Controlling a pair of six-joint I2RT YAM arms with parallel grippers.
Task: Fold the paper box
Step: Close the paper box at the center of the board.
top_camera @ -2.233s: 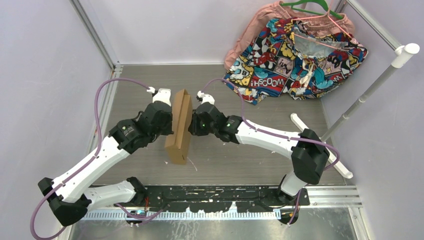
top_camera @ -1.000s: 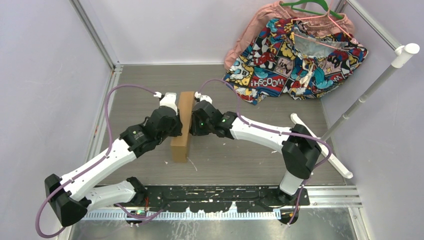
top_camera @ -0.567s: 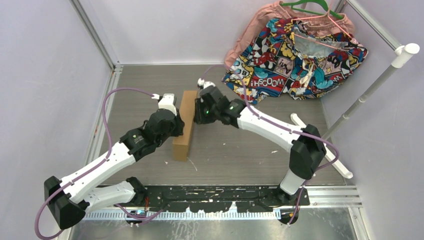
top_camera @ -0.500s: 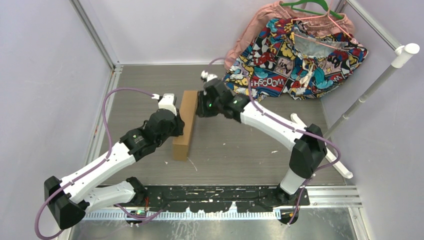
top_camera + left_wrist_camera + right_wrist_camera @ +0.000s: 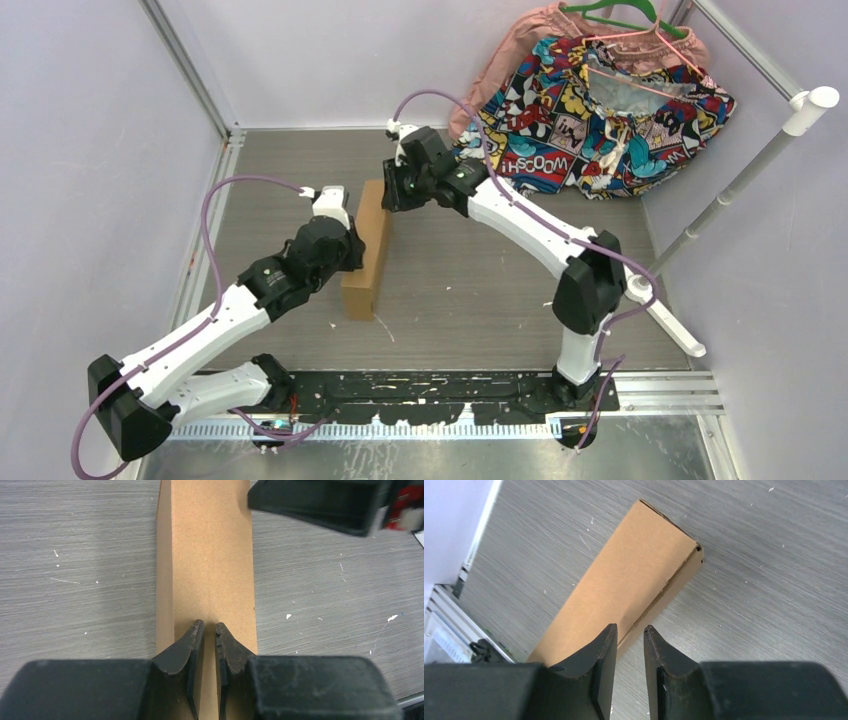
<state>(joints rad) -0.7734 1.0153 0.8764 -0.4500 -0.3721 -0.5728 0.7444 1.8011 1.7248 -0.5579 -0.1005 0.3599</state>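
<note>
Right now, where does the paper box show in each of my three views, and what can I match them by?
Top external: the paper box stands on edge, left of centre.
Left wrist: the box runs up the middle, bottom to top edge.
Right wrist: the box slants from lower left to upper centre.
Shared landmark: the grey table with white flecks.

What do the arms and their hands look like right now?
The left arm and right arm have white links, black joint housings and a looping purple cable each. A green light glows on the right wrist. The left hand and right hand each have two black tapered fingers.
</note>
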